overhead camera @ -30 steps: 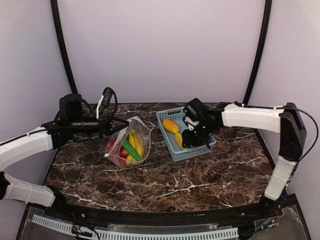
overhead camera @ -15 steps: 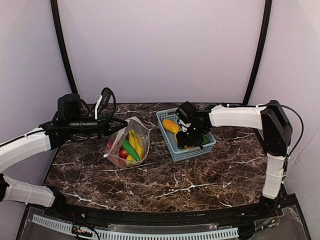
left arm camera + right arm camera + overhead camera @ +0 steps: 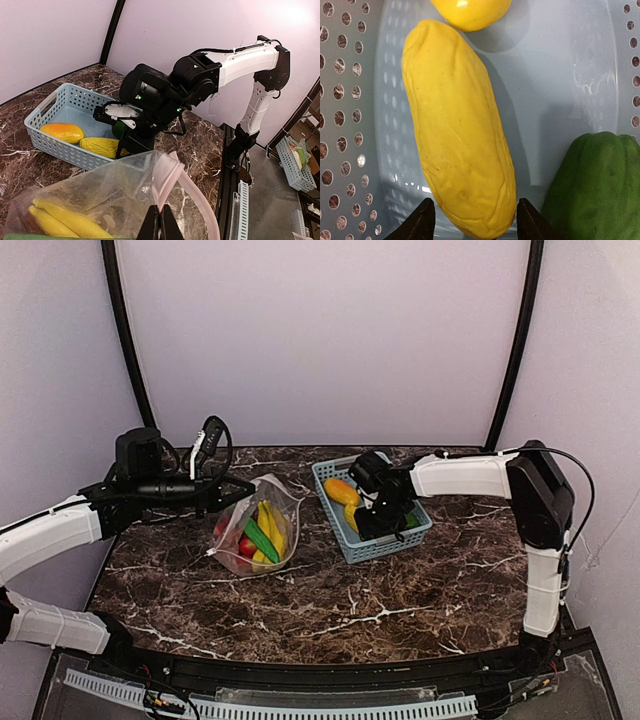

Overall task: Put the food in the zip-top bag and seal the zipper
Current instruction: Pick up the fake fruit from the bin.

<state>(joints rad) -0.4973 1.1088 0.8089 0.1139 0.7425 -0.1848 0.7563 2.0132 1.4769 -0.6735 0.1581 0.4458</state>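
My right gripper (image 3: 475, 222) hangs low inside the light-blue basket (image 3: 385, 545), its jaws parted to either side of one end of a long yellow fruit (image 3: 457, 130) and, as far as I can see, not closed on it. A green piece (image 3: 600, 185) lies just beside that fruit, and an orange piece (image 3: 341, 491) lies past its other end. My left gripper (image 3: 160, 222) is clenched on the pinkish zipper (image 3: 167, 175), holding the zip-top bag (image 3: 262, 530) with its mouth raised toward the basket. The bag rests on the table (image 3: 400, 610) just left of the middle, with the basket beside it near the far edge. Yellow bananas (image 3: 272, 525), a green vegetable (image 3: 262, 540) and red round fruits (image 3: 246, 546) are already inside. I judge the task past halfway: three pieces are left in the basket, and sealing is not begun.
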